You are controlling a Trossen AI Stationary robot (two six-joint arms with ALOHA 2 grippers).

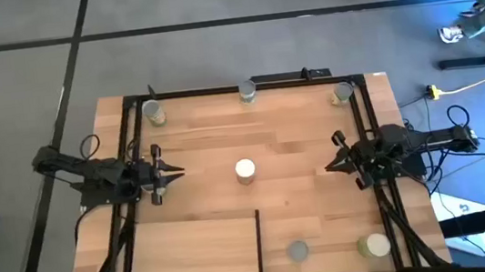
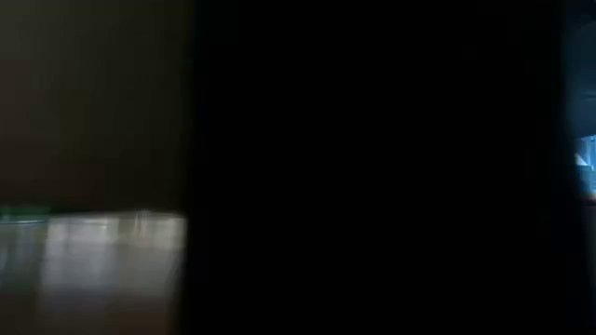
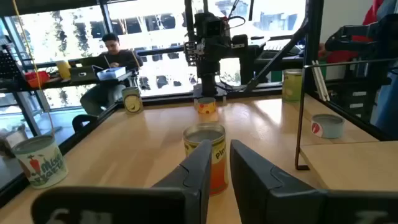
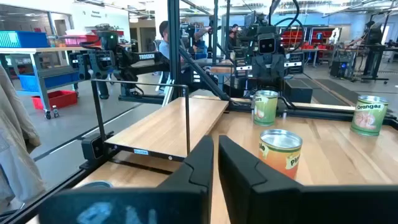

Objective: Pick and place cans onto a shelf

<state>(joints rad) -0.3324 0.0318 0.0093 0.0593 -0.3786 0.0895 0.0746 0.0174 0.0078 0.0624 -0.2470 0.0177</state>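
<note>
Centre of the pale wood-plank bench [image 1: 201, 173]: a short cylindrical tin can with a white-silver lid and an orange-yellow paper label [image 1: 245, 170], upright, well apart from everything else. Same can just ahead of the left pincer [image 3: 214, 171] in its wrist view, and close ahead of the right pincer [image 4: 215, 163] in the other.

Other short tins around the edges: an olive-sided one [image 1: 155, 113] at the far left corner, a grey-topped one [image 1: 246, 90] at the far middle rail, another [image 1: 342, 93] at the far right corner, a dull grey-lidded one [image 1: 299, 251] and a green-sided, white-lidded one [image 1: 376, 245] at the near right, beside the thin black divider strip [image 1: 260, 242] of the wooden shelf section [image 1: 192, 252].

Left pincer: fingers parted by a narrow gap, holding nothing, at the left rail. Right pincer: likewise slightly apart and empty, at the right rail. Low view almost wholly dark.

Probably rigid, not fragile, moderately heavy if full. Smooth paper label over metal, so likely slippery under a weak squeeze. Best taken across the round side wall at mid-height, fingers on opposite flanks, below the raised rim. Wider opening needed first, by the look of the present gap.
</note>
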